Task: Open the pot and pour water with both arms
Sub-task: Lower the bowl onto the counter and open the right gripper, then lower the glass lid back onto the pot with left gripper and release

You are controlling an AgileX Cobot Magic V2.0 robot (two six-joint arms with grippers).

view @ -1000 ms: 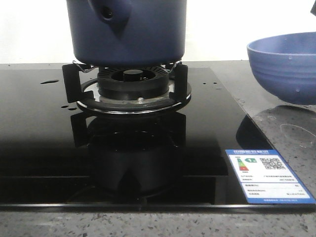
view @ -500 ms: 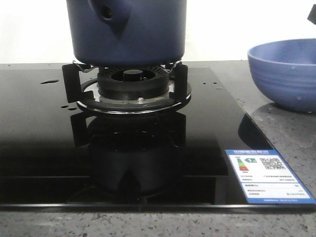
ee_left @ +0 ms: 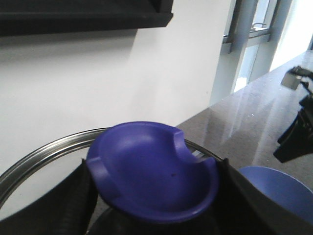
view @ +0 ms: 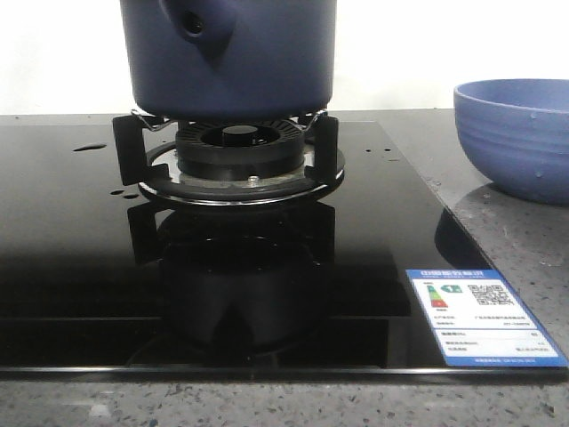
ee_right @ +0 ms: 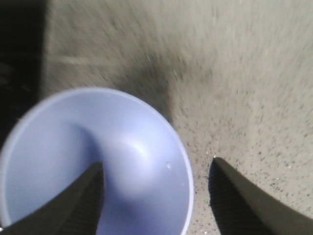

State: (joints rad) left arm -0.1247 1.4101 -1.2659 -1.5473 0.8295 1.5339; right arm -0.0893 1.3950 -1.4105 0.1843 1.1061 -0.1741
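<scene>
Where the left wrist view looks down its fingers, the left gripper [ee_left: 154,223] stands wide open around the dark blue knob of the pot's lid [ee_left: 151,171]. The knob sits between both fingers. Behind the knob runs a curved steel rim [ee_left: 44,152]; what the rim belongs to cannot be told. Farther off, a corner of the bowl [ee_left: 274,188] shows on the counter [ee_left: 244,117].

The right gripper [ee_right: 156,166] stands wide open and holds nothing. One finger hangs over the bowl's inside, the other over the counter beside it. This view is blurred, so contact with the bowl cannot be judged.

The front view shows neither gripper. Nearest in it is a label [view: 480,316] on the black cooktop [view: 71,267]. Beyond the label, the pot [view: 231,53] rests on the burner [view: 236,147], its stub facing the camera. The pot's top is cut off by the frame. Water [view: 89,147] lies as small drops on the cooktop left of the burner. To the right, the bowl rests on the counter, apart from the cooktop.

A second ago the bowl hung higher and slightly further left; it now sits lower. Half a second ago a dark part showed in the upper right corner; it has since left the front view. The pot has not moved.
</scene>
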